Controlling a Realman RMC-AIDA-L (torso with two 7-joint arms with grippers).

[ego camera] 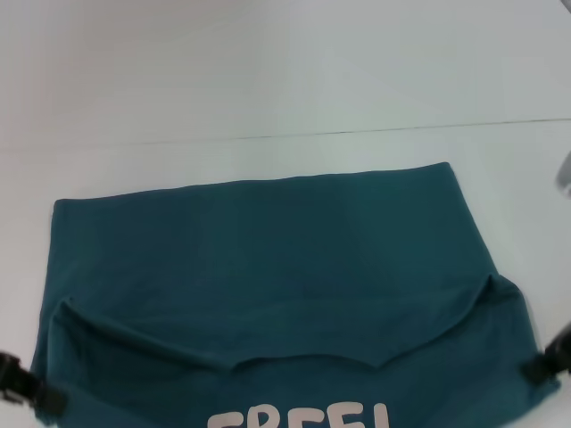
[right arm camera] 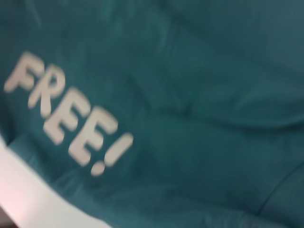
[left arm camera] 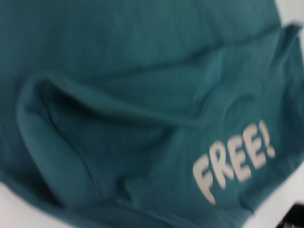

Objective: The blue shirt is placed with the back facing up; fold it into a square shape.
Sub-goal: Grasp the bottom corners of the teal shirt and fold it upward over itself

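Note:
The blue shirt lies on the white table, its far part flat and plain. Its near part is lifted and turned over toward the far side, so the white lettering "FREE!" shows at the bottom of the head view. My left gripper holds the near left corner of that raised flap, and my right gripper holds the near right corner. Both wrist views are filled with teal cloth and the lettering; no fingers of their own show there.
White tabletop stretches beyond the shirt, with a thin dark seam running across it. A small grey object pokes in at the right edge. Bare table shows at the corners of both wrist views.

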